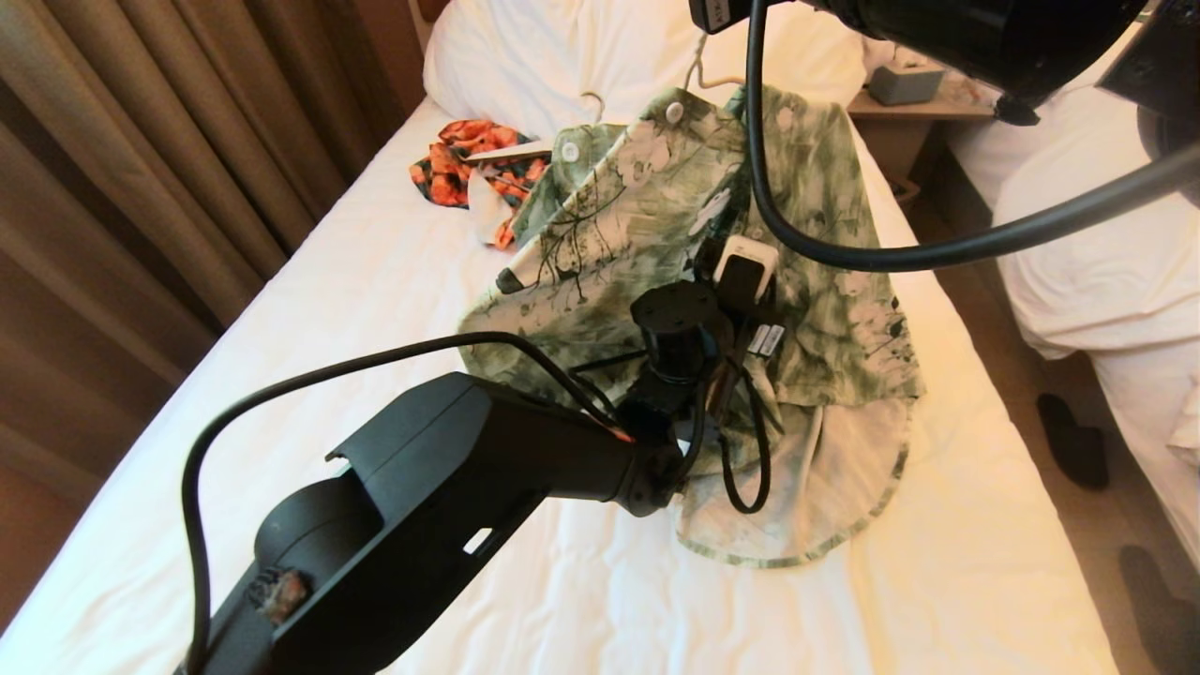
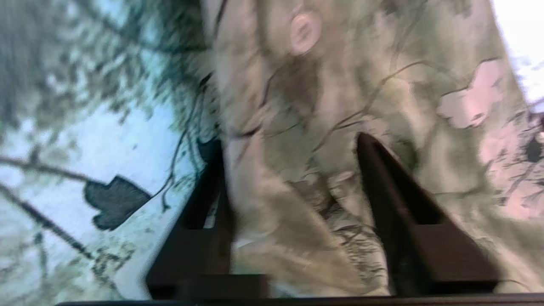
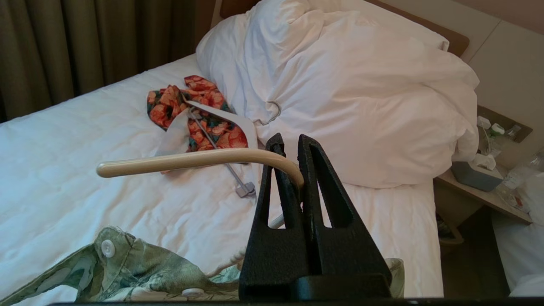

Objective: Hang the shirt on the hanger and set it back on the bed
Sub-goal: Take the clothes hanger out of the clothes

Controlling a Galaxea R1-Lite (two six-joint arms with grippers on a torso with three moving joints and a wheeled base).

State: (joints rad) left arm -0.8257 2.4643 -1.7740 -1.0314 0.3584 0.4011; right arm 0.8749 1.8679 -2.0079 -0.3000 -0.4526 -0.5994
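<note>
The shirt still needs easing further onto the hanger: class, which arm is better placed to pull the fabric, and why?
Probably the left. Its hand is open, straddling a fold of the shirt. The right hand is shut on the hanger, holding it up.

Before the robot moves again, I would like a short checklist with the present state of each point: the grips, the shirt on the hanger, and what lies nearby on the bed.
1. Right gripper shut on the thin cream-coloured hanger: ok.
2. Left gripper open, with a fold of the green and white floral shirt between its fingers: ok.
3. Shirt fully seated on both hanger arms: cannot tell; in the right wrist view the hook sticks out bare.
4. Shirt lifted off the white-sheeted bed: not ok; its hem lies on the sheet.
5. Small orange-and-black garment with the thicker white hanger apart from the shirt: ok; in the right wrist view bare sheet shows between them.
</note>
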